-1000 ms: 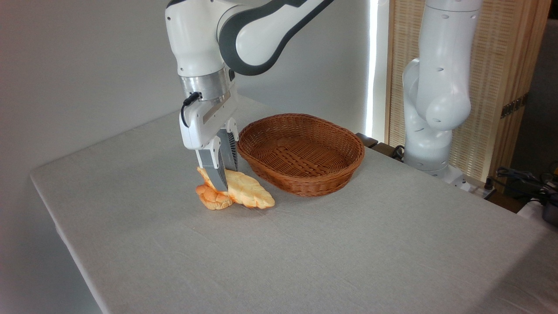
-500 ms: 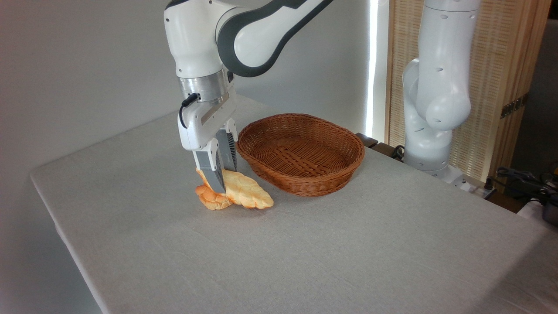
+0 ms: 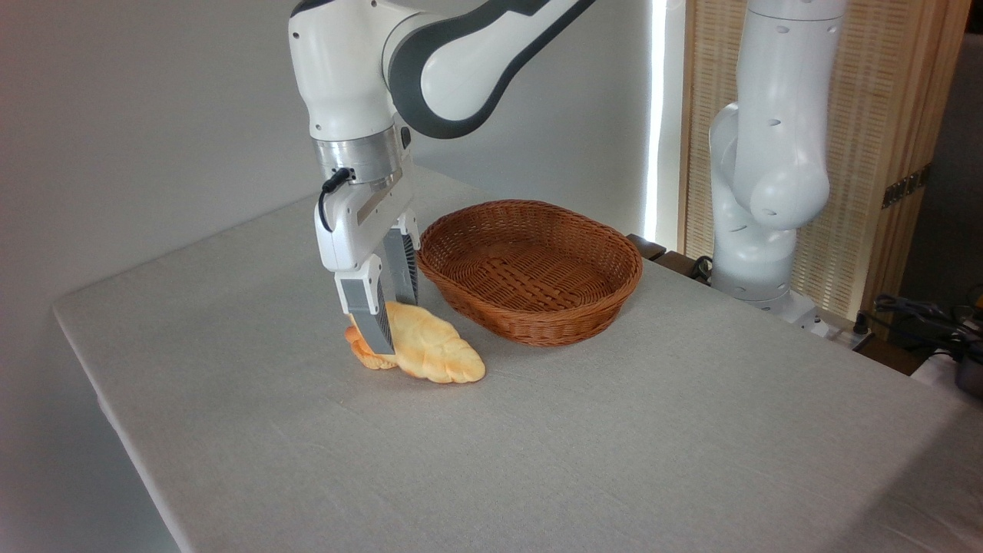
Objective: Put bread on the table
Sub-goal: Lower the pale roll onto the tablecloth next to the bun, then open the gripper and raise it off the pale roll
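The bread (image 3: 439, 355), a pale golden braided loaf, lies on the grey-clothed table (image 3: 537, 453) just left of the basket. Its left end rests over a small orange bun (image 3: 361, 355), which is mostly hidden. My gripper (image 3: 393, 326) points down over the loaf's left end and stands open. The near finger (image 3: 369, 319) is in front of the loaf and the far finger is behind it. Neither finger appears to squeeze the loaf.
An oval brown wicker basket (image 3: 537, 332) stands empty right behind the loaf. The arm's white base column (image 3: 760, 223) rises at the table's far right edge. Cables lie off the table at the right (image 3: 921, 315).
The loaf has dropped from a propped, tilted pose to lying flatter over the bun. The fingers have spread and the gripper has shifted slightly at the same height.
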Robot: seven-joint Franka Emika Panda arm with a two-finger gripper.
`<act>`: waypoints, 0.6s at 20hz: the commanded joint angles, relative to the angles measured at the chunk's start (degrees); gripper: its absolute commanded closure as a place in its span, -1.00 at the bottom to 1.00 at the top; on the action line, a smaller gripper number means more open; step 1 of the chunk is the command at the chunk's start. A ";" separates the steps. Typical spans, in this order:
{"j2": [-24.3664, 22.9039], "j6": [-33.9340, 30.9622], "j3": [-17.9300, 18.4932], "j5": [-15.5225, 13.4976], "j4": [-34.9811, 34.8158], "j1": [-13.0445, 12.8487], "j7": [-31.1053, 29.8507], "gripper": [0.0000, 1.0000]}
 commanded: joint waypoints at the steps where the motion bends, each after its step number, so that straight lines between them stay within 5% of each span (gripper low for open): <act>1: -0.45 1.22 3.62 -1.36 2.53 -0.24 -2.42 -1.00; 5: -1.51 1.13 4.52 -1.62 3.33 -0.16 -13.49 -1.00; 10: -1.68 1.04 6.36 -1.54 5.35 -0.16 -39.12 -1.00; 12: -1.68 1.13 7.58 -1.45 5.97 -0.16 -43.72 -1.00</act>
